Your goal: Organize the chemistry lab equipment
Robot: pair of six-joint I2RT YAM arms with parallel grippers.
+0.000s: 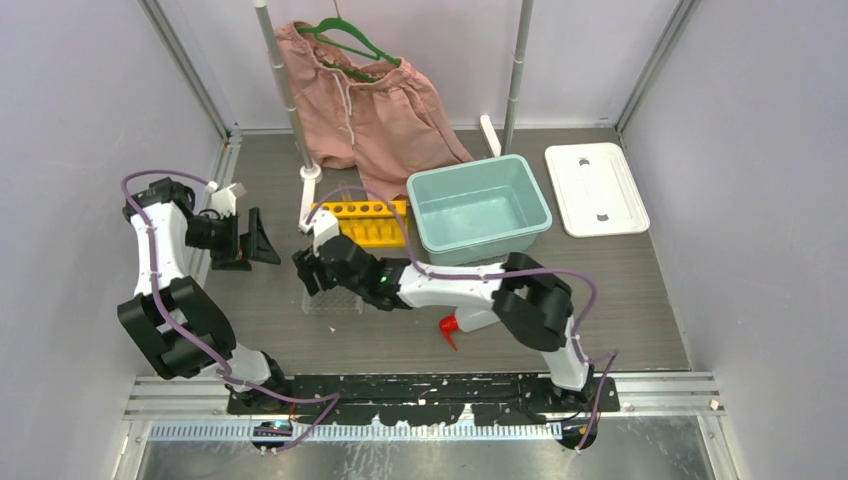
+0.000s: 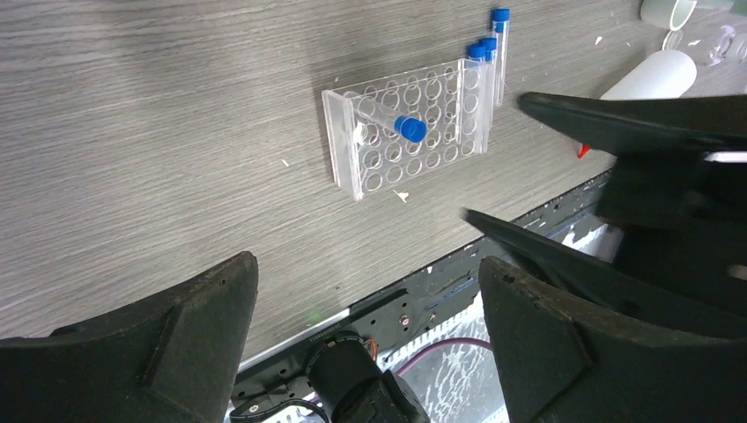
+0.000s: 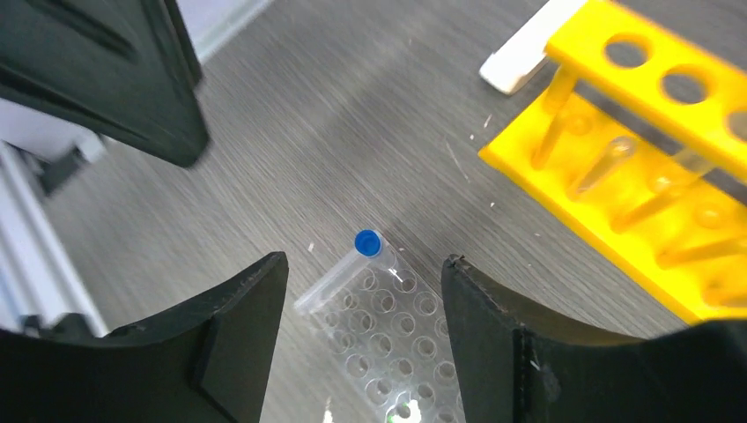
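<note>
A clear rack point(image 1: 338, 301) lies on the table left of centre; it also shows in the left wrist view point(image 2: 414, 132) and the right wrist view point(image 3: 388, 339). One blue-capped vial point(image 3: 348, 264) leans tilted in a corner hole of it point(image 2: 392, 122). Three more blue-capped vials point(image 2: 490, 55) are at its far end. My right gripper point(image 1: 312, 275) point(image 3: 361, 273) is open and empty, hovering just above the rack and the tilted vial. My left gripper point(image 1: 258, 245) point(image 2: 366, 269) is open and empty, held above the table to the left. The yellow rack point(image 1: 365, 222) point(image 3: 634, 159) holds clear glass tubes.
A white squeeze bottle with red nozzle point(image 1: 450, 328) point(image 2: 652, 77) lies under the right arm. A teal bin point(image 1: 478, 205) and a white lid point(image 1: 597, 188) sit at the back right. Pink shorts point(image 1: 360, 100) hang on a green hanger from a white stand point(image 1: 308, 185).
</note>
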